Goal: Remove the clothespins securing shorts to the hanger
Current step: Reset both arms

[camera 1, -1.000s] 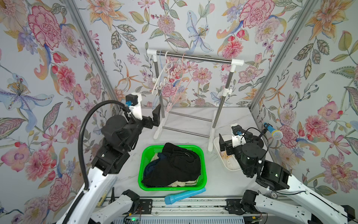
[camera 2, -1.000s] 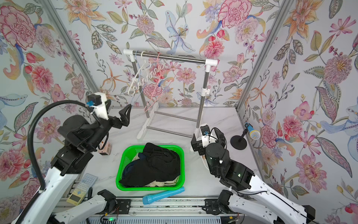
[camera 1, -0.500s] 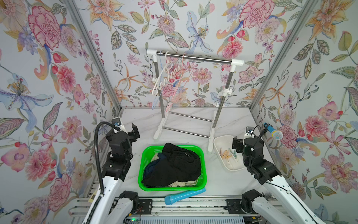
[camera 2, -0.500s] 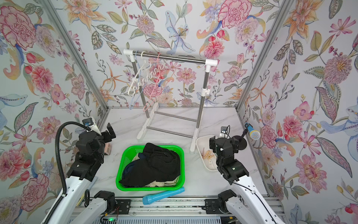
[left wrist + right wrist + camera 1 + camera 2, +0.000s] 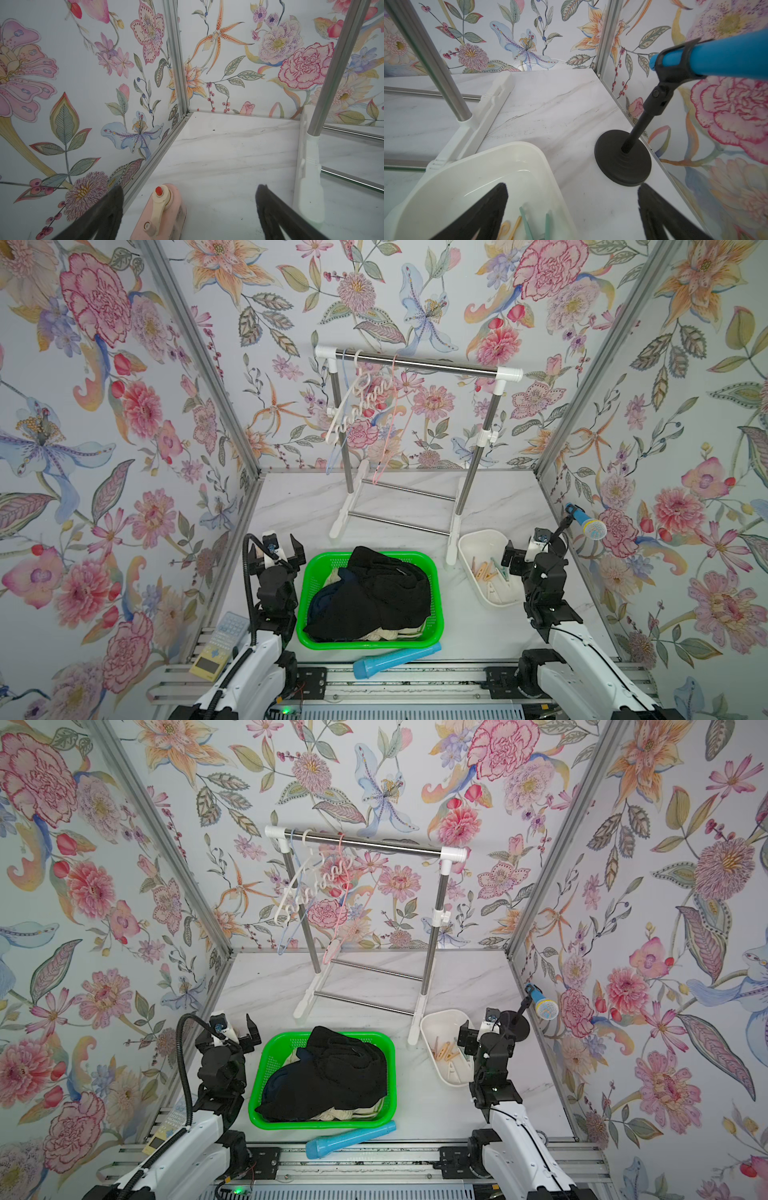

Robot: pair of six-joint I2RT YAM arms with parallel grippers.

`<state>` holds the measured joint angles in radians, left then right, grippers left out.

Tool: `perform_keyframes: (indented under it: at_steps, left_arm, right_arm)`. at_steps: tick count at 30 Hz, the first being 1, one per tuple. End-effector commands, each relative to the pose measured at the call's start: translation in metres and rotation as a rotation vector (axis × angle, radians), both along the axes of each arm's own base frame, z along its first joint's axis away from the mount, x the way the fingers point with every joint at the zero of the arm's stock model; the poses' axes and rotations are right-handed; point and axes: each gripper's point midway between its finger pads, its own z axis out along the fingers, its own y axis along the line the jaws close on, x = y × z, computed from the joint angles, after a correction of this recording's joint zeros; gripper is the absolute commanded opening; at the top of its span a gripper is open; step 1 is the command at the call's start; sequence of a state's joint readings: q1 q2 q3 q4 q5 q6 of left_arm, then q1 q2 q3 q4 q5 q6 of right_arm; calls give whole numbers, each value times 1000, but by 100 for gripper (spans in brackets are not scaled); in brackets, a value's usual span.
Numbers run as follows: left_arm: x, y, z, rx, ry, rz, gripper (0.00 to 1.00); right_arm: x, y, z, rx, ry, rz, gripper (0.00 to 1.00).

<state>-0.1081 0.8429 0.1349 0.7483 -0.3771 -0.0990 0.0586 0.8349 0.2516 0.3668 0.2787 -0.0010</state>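
The shorts lie heaped in a green basket, with black fabric on top and navy and cream below. Several clothespins, tan ones and a pale teal one, lie in a white tub. A white wavy hanger, a pink one and a blue one hang bare on the rack's rail. My left gripper stands open beside the basket's far left corner. My right gripper stands open at the tub's right rim. Both hold nothing.
The clothes rack stands at the back. A pink box with a cream crank handle sits below my left gripper by the left wall. A blue microphone on a black stand is at the right wall. A blue tube lies in front of the basket.
Both arms have come down and drawn back toward the front edge, the left from near the rack's left post, the right from over the tub. Both grippers stayed open.
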Motion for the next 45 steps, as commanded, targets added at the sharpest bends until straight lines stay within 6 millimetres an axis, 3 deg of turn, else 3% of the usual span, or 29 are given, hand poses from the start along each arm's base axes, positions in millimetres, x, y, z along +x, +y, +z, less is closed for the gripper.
perform_keyframes:
  at_steps: [1, 13, 19, 23, 26, 27, 33, 45]
  left_arm:
    - [0, -3, 27, 48, -148, -42, 99]
    - [13, -7, -2, 19, -180, -123, 100]
    - [20, -10, -32, 16, -140, -137, 99]
    - [47, -20, -43, 40, -54, -197, 99]
    - [63, -27, -53, 42, 24, -237, 99]
    - [72, -29, -52, 52, 37, -247, 99]
    - [71, -29, -50, 56, 31, -247, 99]
    - [71, -30, -50, 57, 29, -249, 99]
  right_arm:
    - [11, 6, 22, -2, -142, 54, 99]
    - [24, 3, -8, 17, -151, 67, 99]
    - [36, 7, -14, 36, -166, 95, 99]
    - [48, 15, -19, 59, -155, 138, 99]
    - [53, 25, -33, 57, -156, 198, 99]
    - [56, 28, -37, 45, -163, 207, 99]
    - [75, 25, -47, 57, -63, 189, 99]
    - [76, 31, -48, 51, -52, 223, 99]
